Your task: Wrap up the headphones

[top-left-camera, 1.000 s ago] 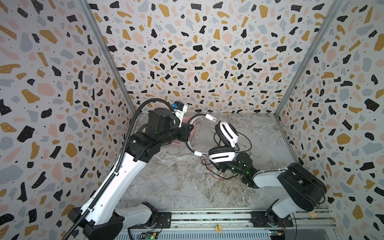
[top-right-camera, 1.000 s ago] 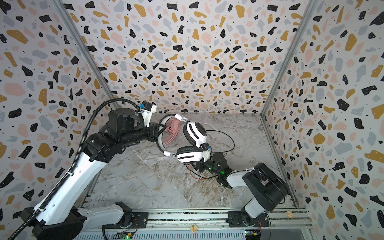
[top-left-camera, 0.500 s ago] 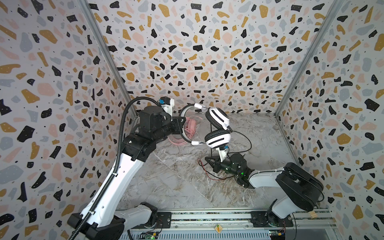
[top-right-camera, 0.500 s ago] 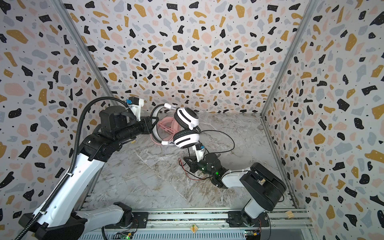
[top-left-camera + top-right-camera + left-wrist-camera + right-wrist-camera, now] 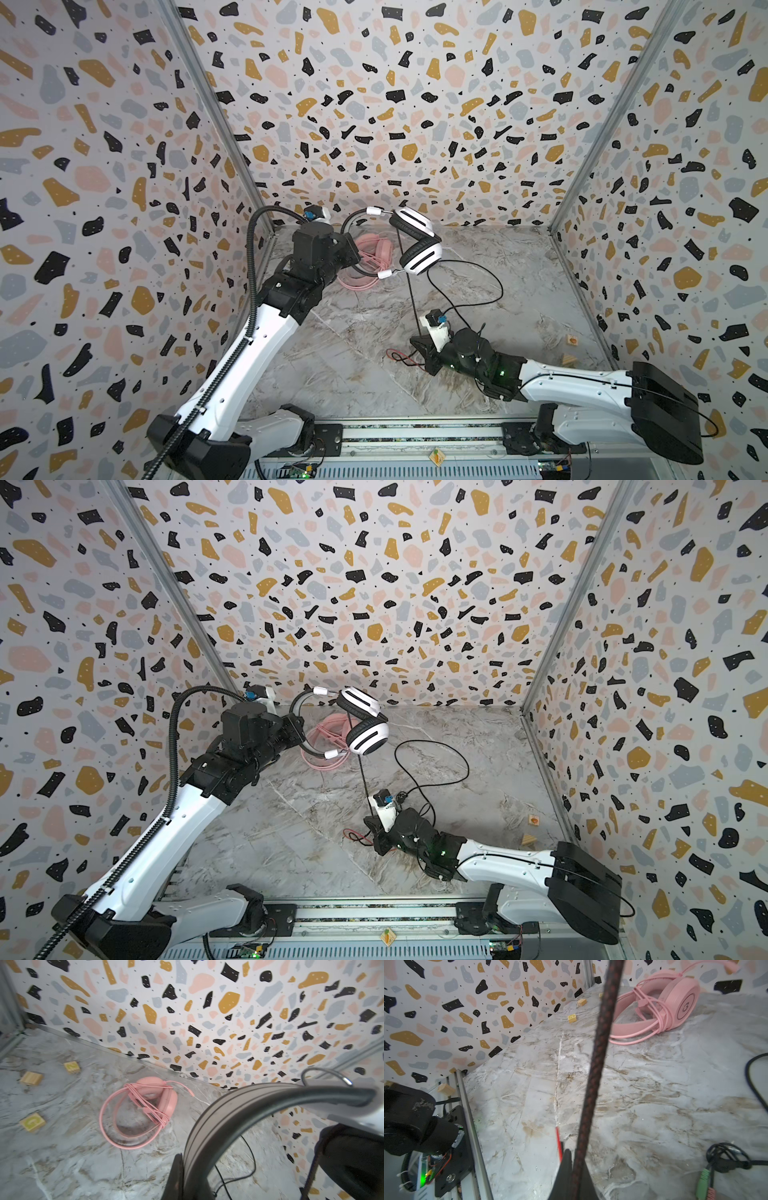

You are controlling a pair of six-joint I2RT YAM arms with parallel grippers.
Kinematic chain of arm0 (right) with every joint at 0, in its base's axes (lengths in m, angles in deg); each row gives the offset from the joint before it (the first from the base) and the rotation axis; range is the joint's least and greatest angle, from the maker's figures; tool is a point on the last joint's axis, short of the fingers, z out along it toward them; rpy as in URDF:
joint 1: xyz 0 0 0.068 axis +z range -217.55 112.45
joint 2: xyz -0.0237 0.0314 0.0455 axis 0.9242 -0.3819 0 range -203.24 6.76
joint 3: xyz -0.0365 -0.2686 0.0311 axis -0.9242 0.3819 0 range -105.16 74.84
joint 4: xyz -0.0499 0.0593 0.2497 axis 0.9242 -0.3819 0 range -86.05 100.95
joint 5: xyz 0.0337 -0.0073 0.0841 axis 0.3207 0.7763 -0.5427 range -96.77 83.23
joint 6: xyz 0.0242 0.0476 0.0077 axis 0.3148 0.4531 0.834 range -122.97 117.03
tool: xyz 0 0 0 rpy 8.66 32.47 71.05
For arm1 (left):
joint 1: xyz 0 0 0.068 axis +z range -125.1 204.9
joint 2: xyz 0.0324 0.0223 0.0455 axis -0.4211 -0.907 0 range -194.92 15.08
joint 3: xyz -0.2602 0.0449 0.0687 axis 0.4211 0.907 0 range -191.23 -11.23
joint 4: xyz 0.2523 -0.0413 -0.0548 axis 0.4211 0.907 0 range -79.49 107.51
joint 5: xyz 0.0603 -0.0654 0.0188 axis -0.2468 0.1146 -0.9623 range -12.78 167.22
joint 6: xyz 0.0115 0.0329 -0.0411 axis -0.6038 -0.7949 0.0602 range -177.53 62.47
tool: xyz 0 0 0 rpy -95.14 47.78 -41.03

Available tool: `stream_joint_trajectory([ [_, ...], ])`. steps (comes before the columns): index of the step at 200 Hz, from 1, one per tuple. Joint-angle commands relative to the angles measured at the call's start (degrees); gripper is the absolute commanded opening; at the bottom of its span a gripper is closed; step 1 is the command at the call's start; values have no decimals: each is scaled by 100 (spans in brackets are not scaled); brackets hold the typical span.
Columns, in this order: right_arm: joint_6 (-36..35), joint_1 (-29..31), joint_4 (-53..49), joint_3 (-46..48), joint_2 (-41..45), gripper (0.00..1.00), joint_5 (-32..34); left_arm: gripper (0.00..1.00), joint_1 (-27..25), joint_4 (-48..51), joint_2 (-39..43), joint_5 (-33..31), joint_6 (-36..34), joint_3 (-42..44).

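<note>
Now: left gripper [image 5: 352,261] clamped on the stiff headband [image 5: 228,1115] of the light white-and-black headset [image 5: 422,257], right gripper [image 5: 574,1169] pinching its limp braided cord [image 5: 596,1059] taut, which likely slips unless held close.

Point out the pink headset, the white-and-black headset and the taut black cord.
pink headset [image 5: 170,1102]: left wrist view, on an ear cup.
white-and-black headset [image 5: 423,258]: in a top view, on the nearer white ear cup.
black cord [image 5: 593,1068]: right wrist view, on the taut braided stretch.
</note>
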Motion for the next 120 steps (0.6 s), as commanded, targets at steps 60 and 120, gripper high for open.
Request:
stream_joint_trajectory([
  [60,-1433,522,-2312,-958,642,6,914,0,22,-1209,58,-3078,-474,680],
  [120,-2052,171,-3616,-2175,577,6,1348,0,-675,-1349,580,-3354,-1179,1493],
])
